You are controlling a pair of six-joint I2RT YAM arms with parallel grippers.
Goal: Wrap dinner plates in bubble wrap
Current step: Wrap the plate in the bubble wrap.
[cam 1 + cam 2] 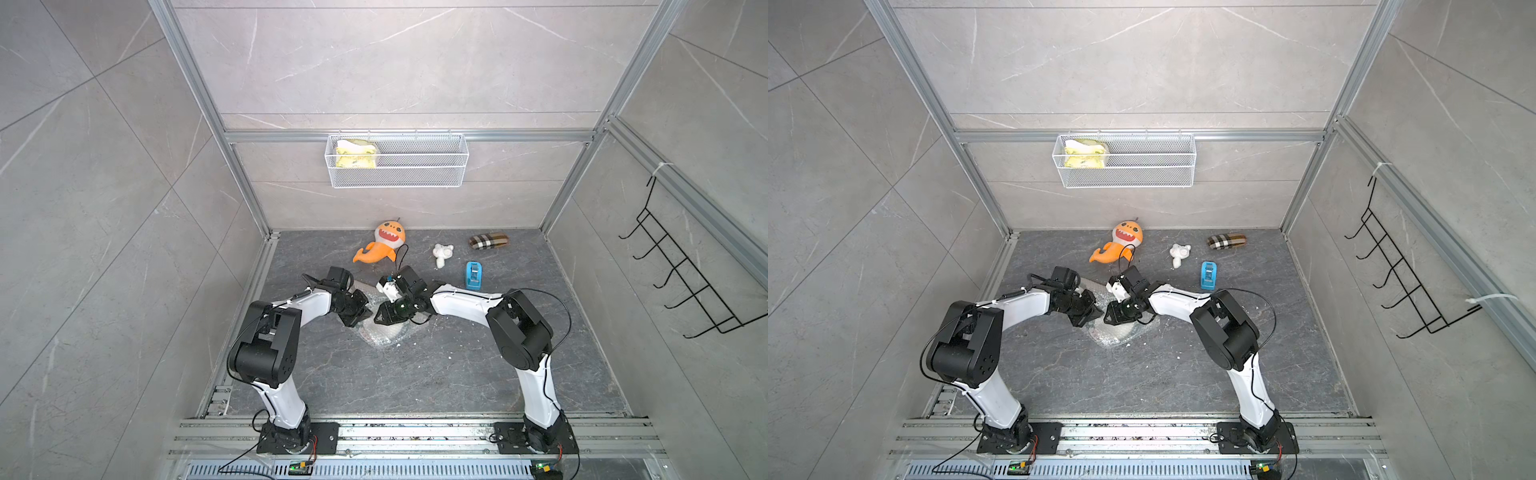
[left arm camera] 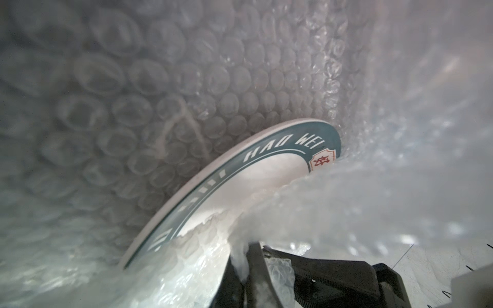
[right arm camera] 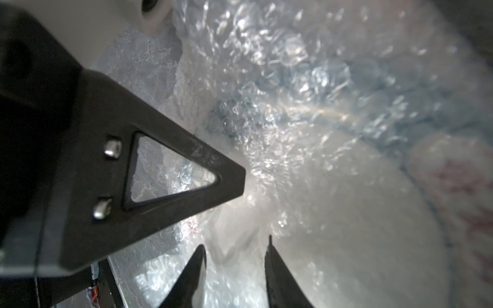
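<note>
**Plate half-bundled, both grippers in the wrap**

The left gripper (image 2: 246,256) is clamped tight on a bunched fold of the bubble wrap (image 2: 186,80), which squeezes out white between its jaws. The right gripper (image 3: 236,242) faces it almost nose to nose. Its jaws stand part way apart with wrap in the gap, and I cannot tell whether it has hold of the film or only noses into it.

Just beyond the left jaws sits the dinner plate (image 2: 248,184). Part of its dark lettered rim and white centre is bare, with wrap rising behind it and lapping over the near side. The whole bundle lies about the middle of the table (image 1: 374,382), well clear of every edge.

I judge the plate stiff, heavy for its size, glazed and slippery, and it will chip if it drops on this hard top. Its rim is the only firm place to grip, and it would be better taken through the wrap. The film is the opposite (light, soft, springy, inclined to unfold itself), so it wants holding at a free edge or corner and keeping taut. A blue tape dispenser (image 1: 473,275) waits toward the back right corner.
</note>
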